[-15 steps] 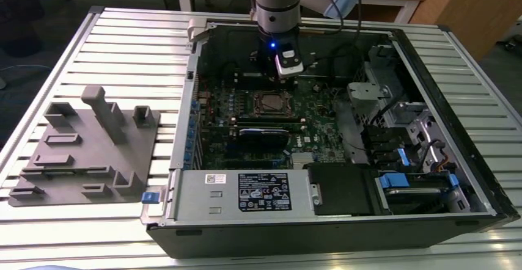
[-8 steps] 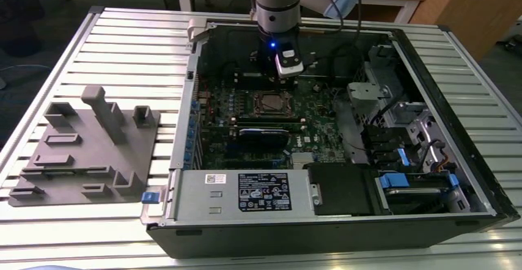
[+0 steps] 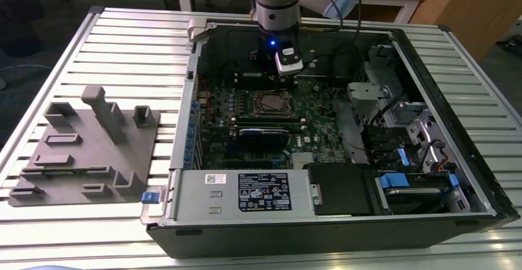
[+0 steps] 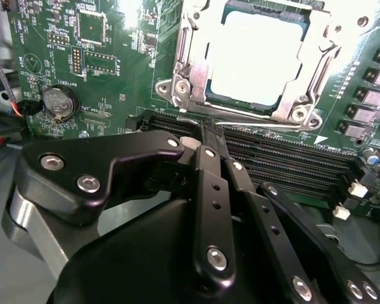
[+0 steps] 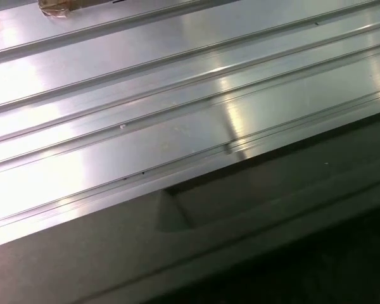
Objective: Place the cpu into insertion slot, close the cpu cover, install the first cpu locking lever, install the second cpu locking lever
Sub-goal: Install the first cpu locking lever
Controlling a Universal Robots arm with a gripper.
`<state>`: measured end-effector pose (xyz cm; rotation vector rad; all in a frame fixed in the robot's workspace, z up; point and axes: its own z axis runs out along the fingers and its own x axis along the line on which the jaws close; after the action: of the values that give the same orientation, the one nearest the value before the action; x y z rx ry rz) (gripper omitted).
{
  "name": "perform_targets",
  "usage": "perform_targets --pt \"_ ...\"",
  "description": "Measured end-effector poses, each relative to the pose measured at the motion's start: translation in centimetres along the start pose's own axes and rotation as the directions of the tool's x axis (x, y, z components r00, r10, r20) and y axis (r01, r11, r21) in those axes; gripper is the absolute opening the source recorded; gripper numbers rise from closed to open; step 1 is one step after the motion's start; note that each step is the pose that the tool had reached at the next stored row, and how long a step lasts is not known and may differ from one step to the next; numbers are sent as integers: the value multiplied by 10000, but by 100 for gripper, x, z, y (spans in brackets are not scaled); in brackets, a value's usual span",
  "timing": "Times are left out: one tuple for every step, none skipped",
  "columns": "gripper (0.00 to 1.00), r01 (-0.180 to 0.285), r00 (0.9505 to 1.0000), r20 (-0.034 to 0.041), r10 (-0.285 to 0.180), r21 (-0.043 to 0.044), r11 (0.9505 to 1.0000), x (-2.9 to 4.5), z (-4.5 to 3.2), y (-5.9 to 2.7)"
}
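Observation:
The cpu [image 4: 259, 54] lies in the insertion slot [image 3: 272, 102] on the green board, its pale top bright through the window of the cpu cover [image 4: 193, 44]. The silvery cover frame lies flat over the chip. A thin wire locking lever [image 4: 266, 120] runs along the socket's edge nearest the fingers. My gripper [image 4: 210, 130] is shut, its black fingertips together right at that lever; whether they touch it I cannot tell. In the exterior view the gripper [image 3: 285, 73] hangs inside the open case, just behind the socket.
Long black memory slots [image 4: 291, 158] lie under the fingers, with a coin battery [image 4: 57, 101] to one side. A blue-edged memory stick [image 3: 265, 132], the power supply [image 3: 244, 190] and drive bays [image 3: 408, 142] crowd the case. A grey fixture plate [image 3: 82, 148] sits on the slatted table [image 5: 177, 95].

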<state>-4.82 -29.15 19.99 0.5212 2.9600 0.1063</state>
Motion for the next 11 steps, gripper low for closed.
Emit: perform_targets --pt "11 1 10000 -1 -1 0 10000 0 0 1" --pt "11 2 10000 -1 -2 -1 10000 0 0 1" --pt "11 1 10000 0 -1 -2 10000 1 0 2" --pt "11 0 10000 0 0 -1 10000 1 0 2" --pt "11 0 10000 0 0 0 10000 1 0 2" --pt "11 0 10000 0 0 0 10000 1 0 2" --pt "11 0 10000 0 0 0 10000 1 0 2" --pt "11 1 10000 0 -1 0 10000 1 0 2" --pt "11 0 10000 -1 0 2 10000 1 1 3" --pt "11 0 10000 0 0 3 10000 1 2 3" --pt "11 1 10000 4 -1 6 10000 1 4 3"
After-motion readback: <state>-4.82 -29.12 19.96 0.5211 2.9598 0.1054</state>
